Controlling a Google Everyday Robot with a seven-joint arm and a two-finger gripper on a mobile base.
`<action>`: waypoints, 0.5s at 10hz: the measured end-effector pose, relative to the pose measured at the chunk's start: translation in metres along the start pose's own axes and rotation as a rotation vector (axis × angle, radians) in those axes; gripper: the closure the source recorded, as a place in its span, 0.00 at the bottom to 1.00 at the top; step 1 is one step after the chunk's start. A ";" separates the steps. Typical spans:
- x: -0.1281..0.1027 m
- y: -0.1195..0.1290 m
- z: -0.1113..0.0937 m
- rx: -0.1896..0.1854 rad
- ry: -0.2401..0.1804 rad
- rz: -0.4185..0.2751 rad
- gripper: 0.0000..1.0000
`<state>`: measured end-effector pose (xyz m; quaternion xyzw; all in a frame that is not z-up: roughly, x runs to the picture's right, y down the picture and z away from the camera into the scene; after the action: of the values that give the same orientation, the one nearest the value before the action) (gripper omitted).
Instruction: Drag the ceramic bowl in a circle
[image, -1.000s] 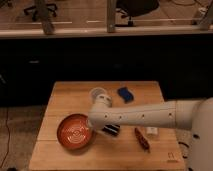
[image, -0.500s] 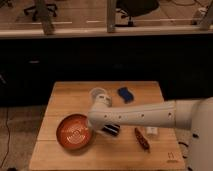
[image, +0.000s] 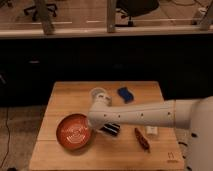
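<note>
Table (image: 67, 97): wooden, seen from above and in front.

Bowl (image: 73, 132): we find it at the front-left of the table, upright, reddish-orange with pale rings inside. Its left edge lies near the table's left side.

Arm (image: 145, 116): white, reaching in from the right and lying across the middle of the table toward the bowl.

Gripper (image: 92, 124): at the bowl's right rim, touching or just over it; we cannot tell which. The wrist covers it from our view, but it is closed; we cannot tell whether it is gripping the rim.

Other items noted:
- white cup (image: 100, 93), behind the arm, toward the table's back
- blue object (image: 125, 94), just right of the cup
- dark flat item (image: 110, 129), just below the arm, right of the bowl
- reddish-brown stick-like item (image: 143, 139), front right
- small white item (image: 151, 131), beside it
</note>
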<state>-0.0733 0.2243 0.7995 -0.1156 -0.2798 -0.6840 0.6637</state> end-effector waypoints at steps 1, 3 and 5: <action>0.001 -0.001 -0.001 0.001 0.001 -0.007 1.00; 0.001 -0.002 -0.001 0.001 0.002 -0.013 1.00; 0.003 -0.005 -0.002 0.002 0.004 -0.024 1.00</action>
<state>-0.0777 0.2207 0.7987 -0.1099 -0.2805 -0.6920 0.6561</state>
